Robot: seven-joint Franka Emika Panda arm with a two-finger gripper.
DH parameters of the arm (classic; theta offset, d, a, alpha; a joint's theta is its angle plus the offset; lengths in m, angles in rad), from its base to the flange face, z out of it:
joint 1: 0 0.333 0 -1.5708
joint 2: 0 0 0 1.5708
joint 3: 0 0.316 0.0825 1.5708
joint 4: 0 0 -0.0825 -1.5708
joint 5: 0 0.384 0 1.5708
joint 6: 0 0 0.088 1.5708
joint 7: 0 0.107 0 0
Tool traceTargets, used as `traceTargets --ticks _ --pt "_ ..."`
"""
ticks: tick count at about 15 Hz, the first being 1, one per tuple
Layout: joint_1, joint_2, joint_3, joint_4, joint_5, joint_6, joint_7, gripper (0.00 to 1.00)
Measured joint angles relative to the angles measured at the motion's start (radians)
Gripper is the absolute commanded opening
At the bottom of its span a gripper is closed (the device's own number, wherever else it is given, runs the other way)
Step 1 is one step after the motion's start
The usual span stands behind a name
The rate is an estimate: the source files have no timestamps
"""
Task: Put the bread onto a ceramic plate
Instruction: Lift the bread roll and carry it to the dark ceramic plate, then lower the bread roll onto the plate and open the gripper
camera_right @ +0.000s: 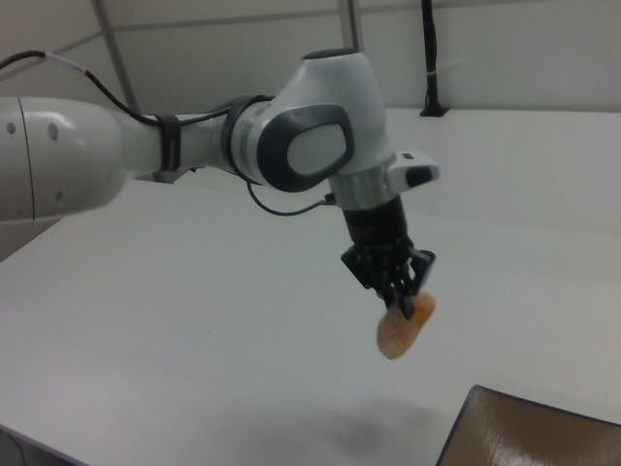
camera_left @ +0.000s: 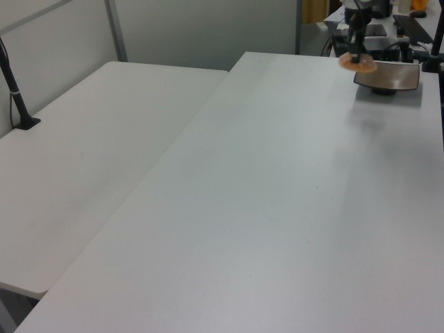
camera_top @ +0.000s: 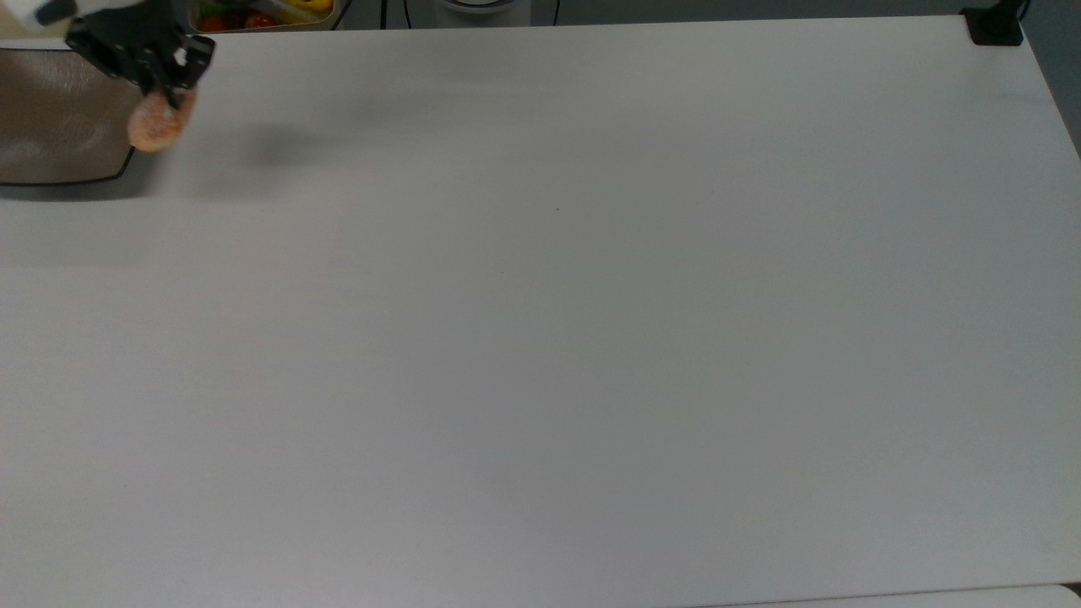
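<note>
Speckled orange oval bread (camera_top: 156,125) pinched in black jaws, above table beside glossy brown ceramic plate's (camera_top: 51,127) upturned edge.

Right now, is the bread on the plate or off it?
Off: the bread hangs in the gripper, above the table beside the ceramic plate's edge.

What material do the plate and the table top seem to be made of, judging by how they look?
The ceramic plate: probably glazed ceramic, as its brown surface is glossy with pale reflections and has a thin dark rim. The table: a matte white top, perhaps laminate or plastic; smooth, with soft shadows and no sharp reflections. Its core cannot be told.
</note>
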Motion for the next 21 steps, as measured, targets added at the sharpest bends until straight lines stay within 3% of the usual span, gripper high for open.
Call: traceTargets --ticks 3,5,10,14,15,16,17,18,21 --pt "-0.022 0.001 -0.084 -0.008 0.004 0.082 -0.036 0.21" --pt "-0.04 0.003 -0.115 -0.026 0.004 0.138 -0.063 0.21" --pt "-0.124 0.025 -0.128 -0.08 0.009 0.228 -0.12 0.23" --pt "-0.155 0.103 -0.128 -0.105 0.01 0.307 -0.121 0.24" --pt "-0.16 0.123 -0.128 -0.106 0.01 0.31 -0.121 0.29" --pt "-0.165 0.142 -0.128 -0.106 0.01 0.311 -0.121 0.43" --pt "-0.171 0.157 -0.128 -0.106 0.01 0.314 -0.121 0.66" --pt "-0.176 0.168 -0.128 -0.106 0.011 0.317 -0.121 0.99" --pt "-0.178 0.175 -0.128 -0.104 0.012 0.321 -0.121 1.0"
